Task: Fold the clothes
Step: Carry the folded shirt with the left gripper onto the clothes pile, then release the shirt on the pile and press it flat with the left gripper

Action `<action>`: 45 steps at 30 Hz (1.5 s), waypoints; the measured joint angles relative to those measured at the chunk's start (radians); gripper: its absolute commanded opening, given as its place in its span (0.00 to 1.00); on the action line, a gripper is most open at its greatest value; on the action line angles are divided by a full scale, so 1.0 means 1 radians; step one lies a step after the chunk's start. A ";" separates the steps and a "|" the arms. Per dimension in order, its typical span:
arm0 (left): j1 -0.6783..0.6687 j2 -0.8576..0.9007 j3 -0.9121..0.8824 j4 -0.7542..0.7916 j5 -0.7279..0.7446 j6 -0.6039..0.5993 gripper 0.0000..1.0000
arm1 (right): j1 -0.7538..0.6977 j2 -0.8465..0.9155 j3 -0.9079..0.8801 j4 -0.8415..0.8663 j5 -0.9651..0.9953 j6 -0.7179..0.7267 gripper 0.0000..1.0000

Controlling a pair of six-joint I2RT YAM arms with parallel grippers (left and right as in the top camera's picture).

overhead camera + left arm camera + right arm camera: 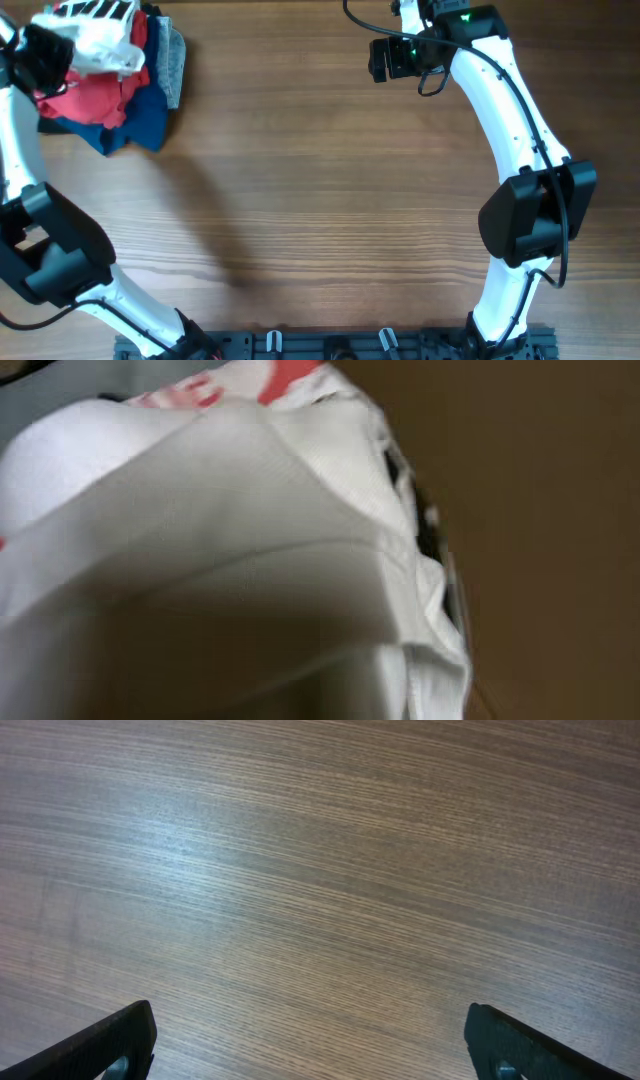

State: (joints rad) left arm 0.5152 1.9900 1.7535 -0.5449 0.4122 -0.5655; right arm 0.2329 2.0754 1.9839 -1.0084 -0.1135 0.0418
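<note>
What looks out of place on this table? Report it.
The crumpled white cotton T-shirt with black lettering sits bunched atop a red garment, a navy garment and a grey garment, heaped askew at the wooden table's far left corner.

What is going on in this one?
The left gripper is closed on the white T-shirt, bunched on top of a pile with a red T-shirt, a navy garment and a grey garment at the far left corner of the table. The right gripper hangs open over bare wood at the far right. The shirt is not yet laid flat.
</note>
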 measured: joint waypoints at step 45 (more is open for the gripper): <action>-0.222 -0.027 0.009 0.205 -0.402 0.628 0.95 | 0.000 0.000 0.000 0.002 0.000 0.018 1.00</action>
State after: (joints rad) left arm 0.2932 1.9625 1.7626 -0.3401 0.0105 0.0620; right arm 0.2329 2.0754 1.9839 -1.0061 -0.1135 0.0593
